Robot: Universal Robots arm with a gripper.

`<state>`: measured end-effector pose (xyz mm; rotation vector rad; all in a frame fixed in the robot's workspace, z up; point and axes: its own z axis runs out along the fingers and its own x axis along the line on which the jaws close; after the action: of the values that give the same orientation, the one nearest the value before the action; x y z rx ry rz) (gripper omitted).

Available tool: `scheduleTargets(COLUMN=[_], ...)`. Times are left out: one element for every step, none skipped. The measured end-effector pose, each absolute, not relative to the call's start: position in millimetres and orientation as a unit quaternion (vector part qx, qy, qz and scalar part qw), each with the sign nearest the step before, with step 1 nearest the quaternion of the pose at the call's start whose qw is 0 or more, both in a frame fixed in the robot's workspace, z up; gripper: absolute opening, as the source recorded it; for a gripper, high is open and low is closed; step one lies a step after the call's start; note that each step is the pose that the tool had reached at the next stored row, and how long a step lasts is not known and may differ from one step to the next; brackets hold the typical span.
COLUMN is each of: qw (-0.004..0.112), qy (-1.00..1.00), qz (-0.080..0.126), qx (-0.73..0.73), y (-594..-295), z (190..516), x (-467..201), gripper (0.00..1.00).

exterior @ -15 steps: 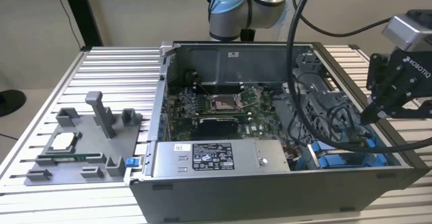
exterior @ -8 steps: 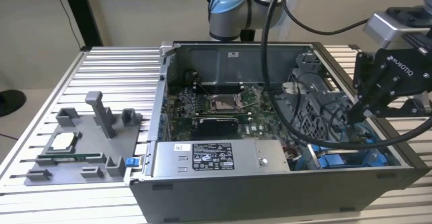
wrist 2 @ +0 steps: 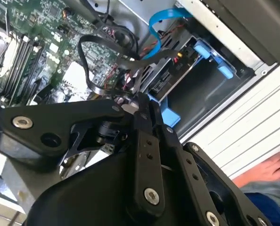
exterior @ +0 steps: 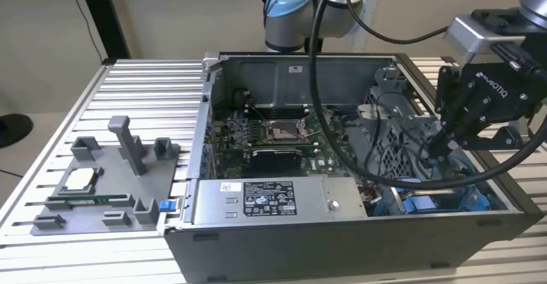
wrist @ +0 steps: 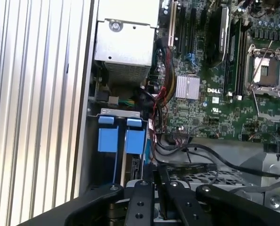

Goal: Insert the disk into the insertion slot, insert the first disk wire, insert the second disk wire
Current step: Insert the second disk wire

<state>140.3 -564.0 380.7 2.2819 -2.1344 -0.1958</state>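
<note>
An open computer case point(exterior: 342, 233) sat on a ribbed metal desk point(exterior: 128, 104). The black gripper point(exterior: 436, 148) reached down into the case's corner at the exterior view's right, its fingers point(wrist: 156, 181) pinched together on a dark cable connector point(wrist 2: 130, 104) just above the disk point(wrist 2: 170, 77) seated in the blue-railed insertion slot point(wrist: 116, 136).

Small print on the power-supply label point(exterior: 269, 199) is illegible.
</note>
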Motion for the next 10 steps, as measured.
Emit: scheduleTargets(qw=[0.005, 0.005, 0.005, 0.005, 0.005, 0.005, 0.005, 0.005, 0.005, 0.004], qy=[-0.682, -0.682, -0.682, -0.682, -0.682, -0.682, -0.682, -0.682, -0.682, -0.682], qz=[-0.063, -0.062, -0.063, -0.063, -0.063, -0.063, -0.062, -0.063, -0.062, -0.061], qx=[0.729, 0.729, 0.729, 0.729, 0.729, 0.729, 0.729, 0.729, 0.729, 0.729], y=[-564.9, -566.1, -567.4, -568.7, -570.2, -571.6, -573.0, -573.9, -574.7, -575.7], z=[380.3, 379.9, 379.4, 378.9, 378.4, 377.9, 377.3, 376.3, 375.1, 373.8], x=[139.3, 138.2, 137.2, 136.1, 135.0, 134.0, 133.1, 132.4, 131.8, 131.2], gripper=[0.0, 0.0, 0.0, 0.0, 0.0, 0.0, 0.0, 0.0, 0.0, 0.0])
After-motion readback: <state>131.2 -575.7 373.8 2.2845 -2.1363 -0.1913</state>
